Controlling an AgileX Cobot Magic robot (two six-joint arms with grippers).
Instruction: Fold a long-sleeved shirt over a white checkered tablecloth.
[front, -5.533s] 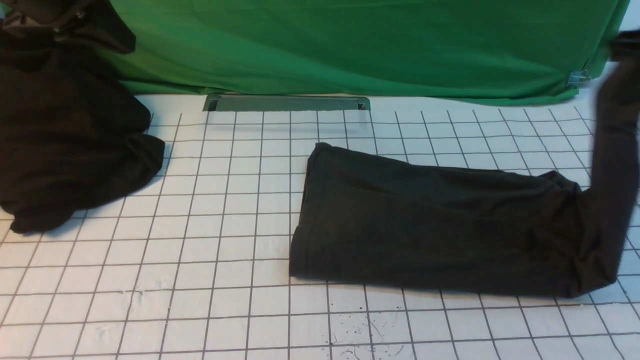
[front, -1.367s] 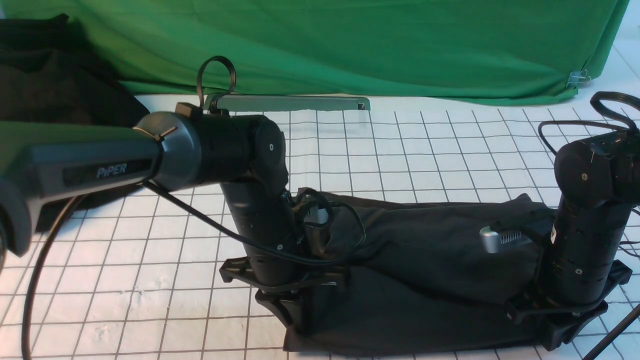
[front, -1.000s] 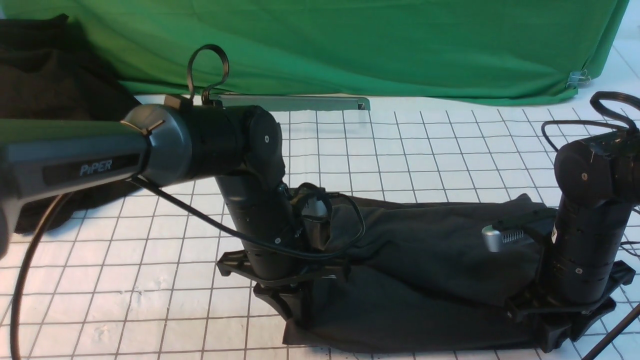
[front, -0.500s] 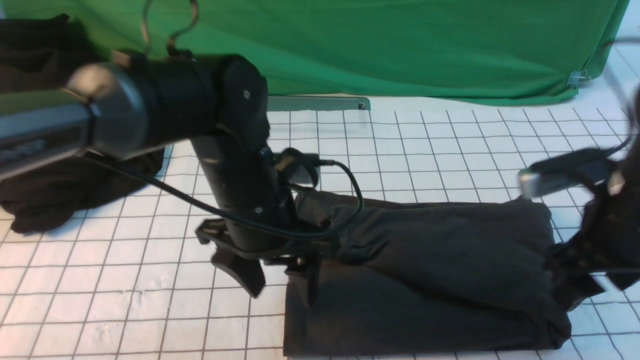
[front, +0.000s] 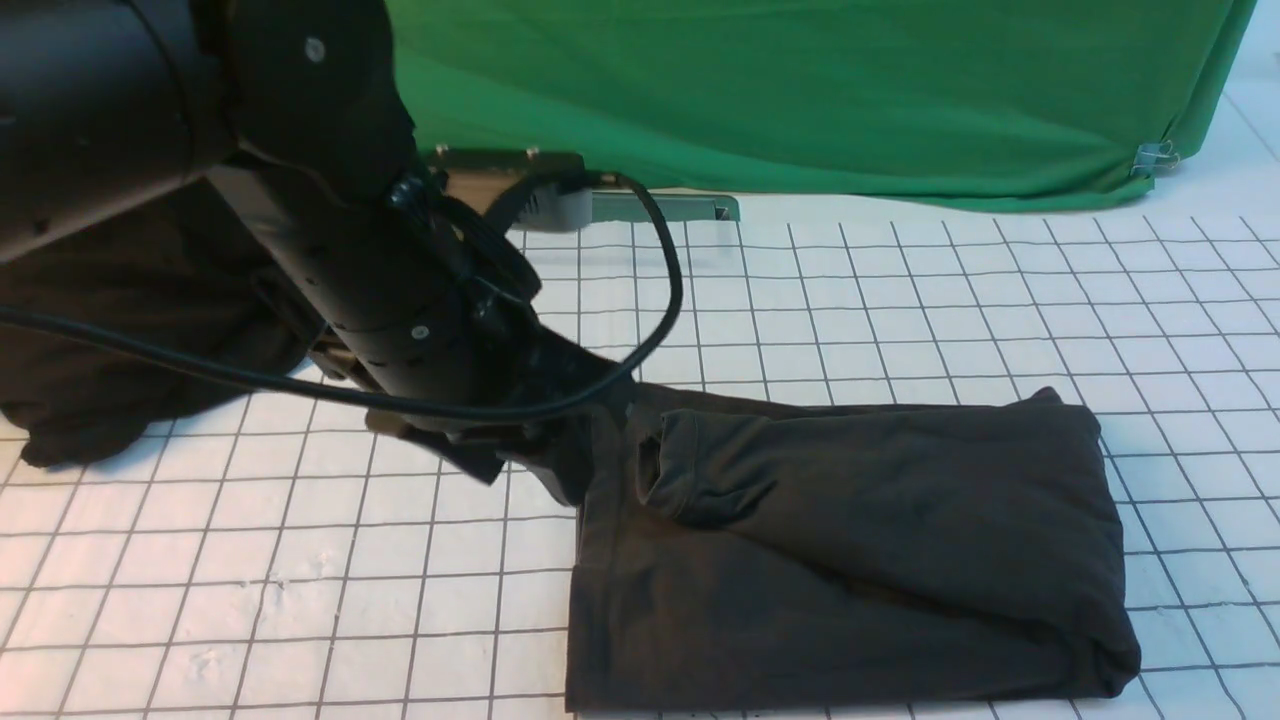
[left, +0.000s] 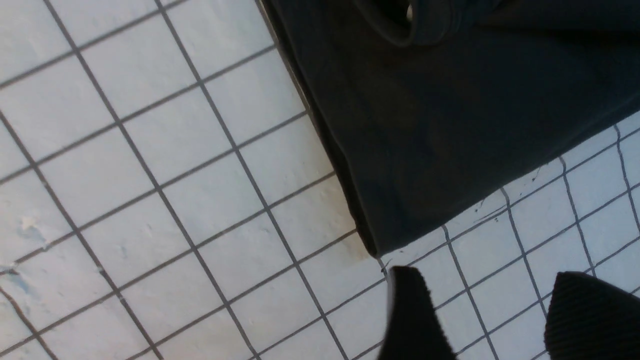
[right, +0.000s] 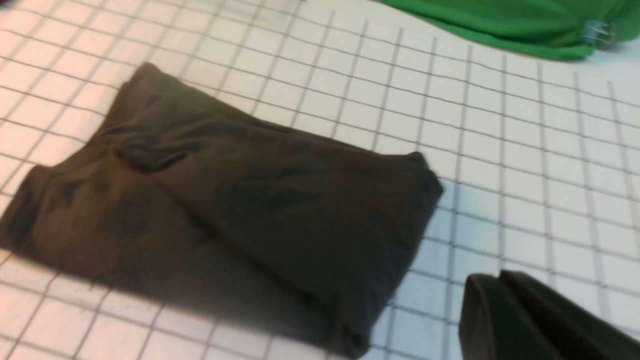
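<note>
Left gripper (left: 492, 320) hangs with its jaws apart and nothing between them, just off the near corner of the long-sleeved shirt (front: 850, 550), which lies folded on the white checkered tablecloth (front: 300, 560) with its long axis running away toward the robot's right. Right gripper (right: 505, 320) sits pressed together past the far short end, so I'd say left's nearer.

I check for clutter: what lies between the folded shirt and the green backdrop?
Bare tablecloth and a grey bar at the backdrop's foot lie between the shirt and the backdrop, in the front view.
</note>
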